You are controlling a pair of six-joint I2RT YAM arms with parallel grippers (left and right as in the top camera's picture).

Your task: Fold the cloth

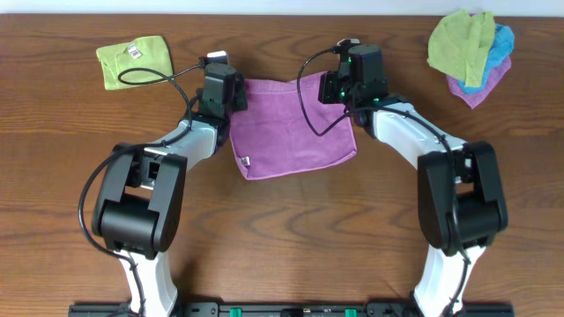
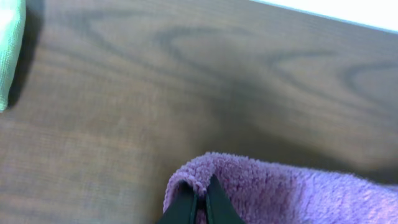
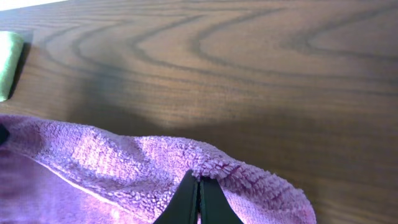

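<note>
Closest to the lens in the left wrist view: the left gripper (image 2: 200,202), jaws pressed together and pinching a fuzzy corner of the mauve cloth (image 2: 280,193), bunched up over the wooden table (image 2: 186,81). Sliver of a lime-green cloth (image 2: 9,50) at the far left edge, well apart.

Right wrist view, same deal: the right gripper (image 3: 199,200) squeezed tight on the other far corner, hem curling up around the pinch, rest of the fabric draping off to the left.

From overhead: mauve cloth spread mid-table, roughly square, a bit skewed, single layer as far as can be told. Both grippers on its far edge, one per corner. Lime-green cloth folded off at the far left, and a heap of green, blue and purple cloths (image 1: 476,53) in the far right corner, neither touching anything.

Reads as the grasp step done and the fold itself not yet started. Next up, probably: let go of both corners, leaving the cloth flat and unfolded on the table. Uneven pull = crooked fold.
</note>
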